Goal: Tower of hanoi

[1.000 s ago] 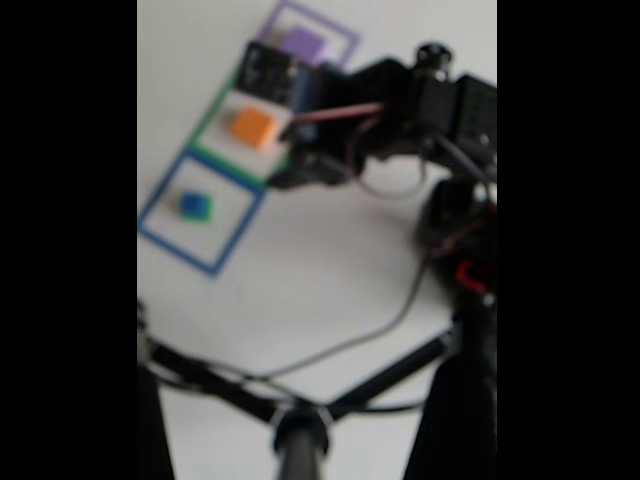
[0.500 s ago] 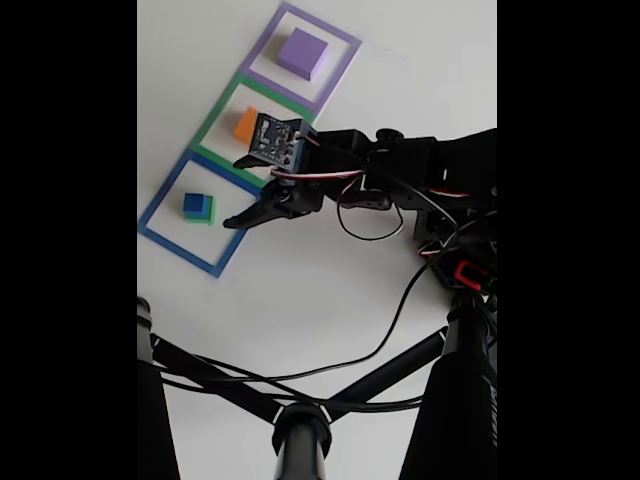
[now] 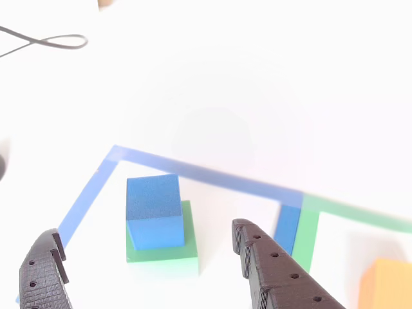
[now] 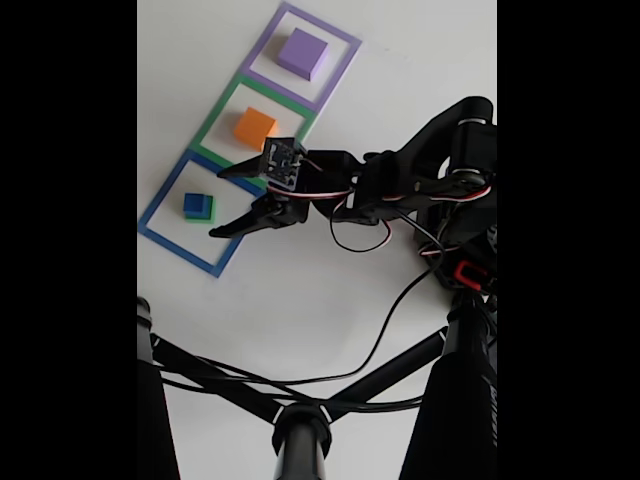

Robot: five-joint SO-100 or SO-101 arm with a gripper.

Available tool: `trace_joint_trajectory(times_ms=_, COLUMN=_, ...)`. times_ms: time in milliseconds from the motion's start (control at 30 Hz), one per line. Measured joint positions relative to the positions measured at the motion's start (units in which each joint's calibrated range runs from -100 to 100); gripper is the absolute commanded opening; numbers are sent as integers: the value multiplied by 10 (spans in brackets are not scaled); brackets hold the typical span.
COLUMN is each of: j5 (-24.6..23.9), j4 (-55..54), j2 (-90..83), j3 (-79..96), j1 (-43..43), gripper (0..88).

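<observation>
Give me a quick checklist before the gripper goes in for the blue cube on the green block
1. Gripper open: ok, jaws spread wide, nothing held.
2. Blue cube sits on the green block: ok, stacked, inside the blue tape square.
3. Cube lies between the fingers' paths: ok in the other view, roughly centred.
4. Orange block clear of the approach: ok, apart in the green tape square.
5. Cable away from the stack: ok.
6. Height above the cube: cannot tell.
</observation>
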Motion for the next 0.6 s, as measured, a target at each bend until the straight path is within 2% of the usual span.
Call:
trace_joint_trajectory(times_ms=333, j5=0, j4=-71, j2=135, j3=-87, j1=-3, gripper=302)
trace_joint_trajectory(times_ms=600, j5=0, j4=-84, j2=177, j3=-127, j1=-21, gripper=301)
